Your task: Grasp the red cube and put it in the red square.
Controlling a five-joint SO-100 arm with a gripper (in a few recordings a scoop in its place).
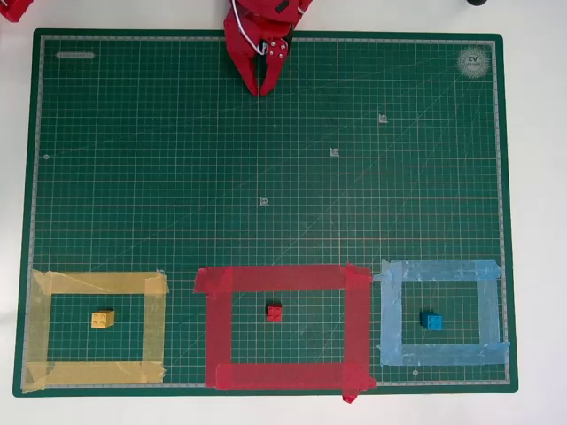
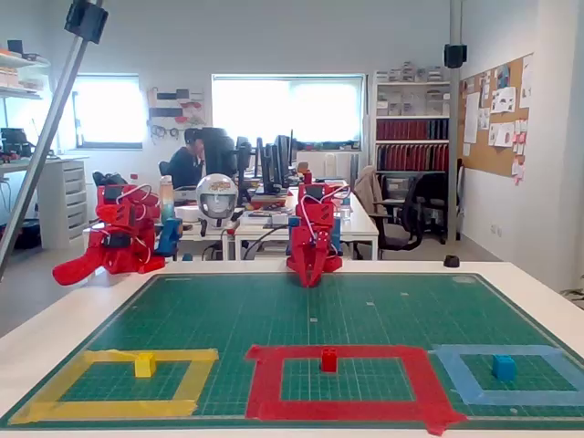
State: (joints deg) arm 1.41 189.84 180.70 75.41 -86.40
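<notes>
Each cube in its own frame.
Red cube [image 1: 275, 312] inside red square [image 1: 218, 326], yellow cube [image 1: 103, 319] and blue cube [image 1: 432, 321] likewise framed, all well apart from the closed, empty gripper [image 1: 264, 88].

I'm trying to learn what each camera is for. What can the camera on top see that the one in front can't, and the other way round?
Only the overhead view looks straight down, so you see the red cube sits well inside the red square, with green mat on every side of it. Only the fixed view shows the room behind: desks, shelves, windows and a person sitting far off. Both share the gripper at the mat's far edge, the yellow cube in its yellow frame and the blue cube in its blue frame.
</notes>
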